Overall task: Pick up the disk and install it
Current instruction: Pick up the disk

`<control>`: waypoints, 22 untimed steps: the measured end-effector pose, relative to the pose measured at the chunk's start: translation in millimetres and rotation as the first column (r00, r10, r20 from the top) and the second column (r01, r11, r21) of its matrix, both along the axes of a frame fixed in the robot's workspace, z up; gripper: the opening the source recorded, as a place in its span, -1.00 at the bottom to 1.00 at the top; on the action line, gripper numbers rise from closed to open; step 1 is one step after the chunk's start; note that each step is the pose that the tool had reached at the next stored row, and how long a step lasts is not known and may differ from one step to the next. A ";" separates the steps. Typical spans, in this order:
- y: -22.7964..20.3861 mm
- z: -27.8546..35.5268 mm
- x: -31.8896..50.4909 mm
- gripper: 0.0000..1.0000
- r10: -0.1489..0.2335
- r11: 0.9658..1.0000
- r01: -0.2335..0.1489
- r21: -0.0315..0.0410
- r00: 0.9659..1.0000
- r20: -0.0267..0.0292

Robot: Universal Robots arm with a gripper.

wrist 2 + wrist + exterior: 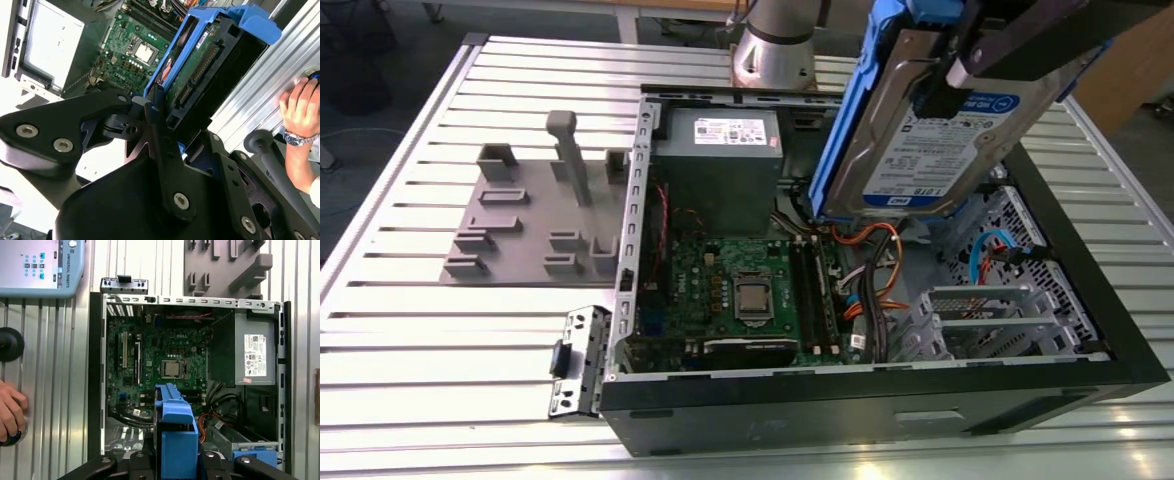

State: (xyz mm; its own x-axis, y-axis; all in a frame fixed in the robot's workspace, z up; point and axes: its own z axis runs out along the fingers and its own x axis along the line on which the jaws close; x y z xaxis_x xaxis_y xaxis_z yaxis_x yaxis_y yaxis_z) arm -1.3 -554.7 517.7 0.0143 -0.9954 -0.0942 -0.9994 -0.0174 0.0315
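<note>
The disk [927, 140], a silver-grey drive with a white and blue label in a blue plastic bracket, hangs tilted on edge above the right half of the open computer case [1067, 260]. My gripper [983, 72] is shut on its upper end, black fingers on both faces. In the second wrist view the disk [200, 65] shows its green circuit-board side, with a black finger [159, 131] pressed against it. Seen from the first wrist view, the blue bracket [175, 432] stands edge-on over the case's cable area.
In the case lie a green motherboard [740, 290], a grey power supply box [718, 160] with a white sticker, orange and blue cables, and a metal drive cage [987, 320]. A grey fixture plate [527, 230] lies on the exterior view's left. A person's hand [300, 107] rests on the slatted table.
</note>
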 end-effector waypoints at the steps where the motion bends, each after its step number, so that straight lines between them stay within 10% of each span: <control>1: -0.3 -0.5 1.2 -0.27 0.000 1.000 0.000 0.000 1.000 0.000; 11: -1.6 -4.7 17.1 -0.27 0.000 1.000 0.000 0.000 1.000 0.000; 22: -1.6 -8.6 57.3 -0.27 0.000 1.000 0.000 0.000 1.000 -0.001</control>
State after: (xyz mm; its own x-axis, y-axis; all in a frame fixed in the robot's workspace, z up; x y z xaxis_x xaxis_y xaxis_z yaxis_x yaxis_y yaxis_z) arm 55.9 -556.3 509.1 0.0142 -0.9954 -0.0943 -0.9993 -0.0174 0.0328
